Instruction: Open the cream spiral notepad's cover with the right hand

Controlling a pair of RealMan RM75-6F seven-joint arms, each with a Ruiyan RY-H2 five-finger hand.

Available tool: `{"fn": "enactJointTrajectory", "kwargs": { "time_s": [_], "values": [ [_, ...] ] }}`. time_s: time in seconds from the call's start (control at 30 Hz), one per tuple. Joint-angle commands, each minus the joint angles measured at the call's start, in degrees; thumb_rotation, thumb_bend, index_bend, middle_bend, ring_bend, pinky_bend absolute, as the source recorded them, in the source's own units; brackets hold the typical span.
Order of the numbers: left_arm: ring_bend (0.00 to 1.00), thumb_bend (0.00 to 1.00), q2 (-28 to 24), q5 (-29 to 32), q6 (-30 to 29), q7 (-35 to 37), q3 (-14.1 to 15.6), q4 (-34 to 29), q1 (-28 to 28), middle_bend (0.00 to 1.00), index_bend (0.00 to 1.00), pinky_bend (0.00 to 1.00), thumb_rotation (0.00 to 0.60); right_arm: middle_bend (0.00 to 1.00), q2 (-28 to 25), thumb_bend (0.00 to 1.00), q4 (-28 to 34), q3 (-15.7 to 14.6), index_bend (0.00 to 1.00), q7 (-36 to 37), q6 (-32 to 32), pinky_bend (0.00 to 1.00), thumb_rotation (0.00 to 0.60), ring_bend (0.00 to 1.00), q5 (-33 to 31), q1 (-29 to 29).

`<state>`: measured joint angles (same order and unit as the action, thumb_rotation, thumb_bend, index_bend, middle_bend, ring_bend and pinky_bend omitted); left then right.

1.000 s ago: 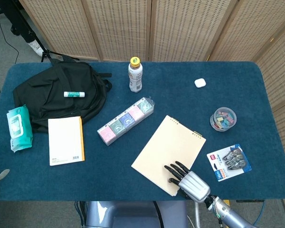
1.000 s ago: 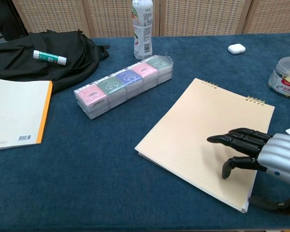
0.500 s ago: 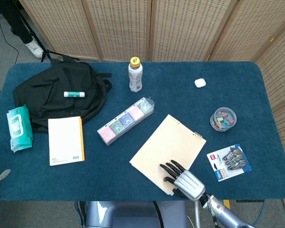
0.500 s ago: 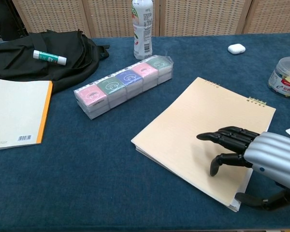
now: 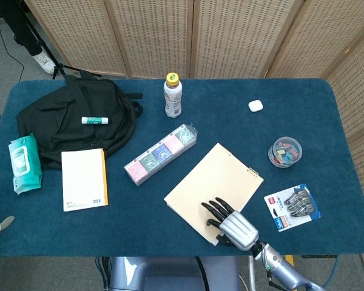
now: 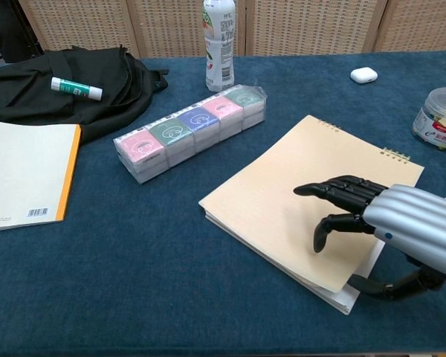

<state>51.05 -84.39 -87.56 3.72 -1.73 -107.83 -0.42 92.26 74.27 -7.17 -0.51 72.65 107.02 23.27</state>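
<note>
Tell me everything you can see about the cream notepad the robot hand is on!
The cream spiral notepad is a flat rectangle of plain cream card with thin wire binding along its far edge. It lies on the blue table turned at an angle, near the front edge and to the right of the row of pastel boxes. The right hand rests on its near right corner, dark fingers spread on top and the thumb at the edge. The cover looks slightly lifted there, showing pages underneath.

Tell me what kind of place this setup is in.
Probably an office or lab staged as a study desk: a blue-covered table holding stationery such as a cream spiral notepad and a tub of binder clips, with woven folding screens behind.
</note>
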Motion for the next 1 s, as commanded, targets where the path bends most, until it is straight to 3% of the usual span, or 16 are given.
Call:
{"fn": "enactJointTrajectory", "kwargs": {
  "time_s": [0.03,0.57,0.9,1.0],
  "values": [
    [0.0,0.0,0.0,0.0,0.0,-0.1,0.0,0.0,0.0,0.0,0.0,0.0,0.6,0.04,0.5,0.41,-0.2,0.6,0.37,0.3,0.2,0.0,0.6,0.0,-0.5,0.3],
    [0.0,0.0,-0.2,0.1,0.1,0.4,-0.1,0.0,0.0,0.0,0.0,0.0,0.6,0.05,2.4,0.44,0.1,3.6,0.37,0.6,-0.8,0.0,0.6,0.0,-3.9,2.0],
    [0.0,0.0,-0.2,-0.1,0.1,0.5,0.0,0.0,0.0,0.0,0.0,0.0,0.6,0.05,1.9,0.44,0.9,3.2,0.47,0.5,-0.5,0.0,0.6,0.0,-4.1,2.4],
    [0.0,0.0,-0.2,-0.2,0.0,0.4,0.0,0.0,0.0,0.0,0.0,0.0,0.6,0.06,1.9,0.49,0.8,3.2,0.48,0.5,-0.3,0.0,0.6,0.0,-4.2,2.4]
  ]
}}
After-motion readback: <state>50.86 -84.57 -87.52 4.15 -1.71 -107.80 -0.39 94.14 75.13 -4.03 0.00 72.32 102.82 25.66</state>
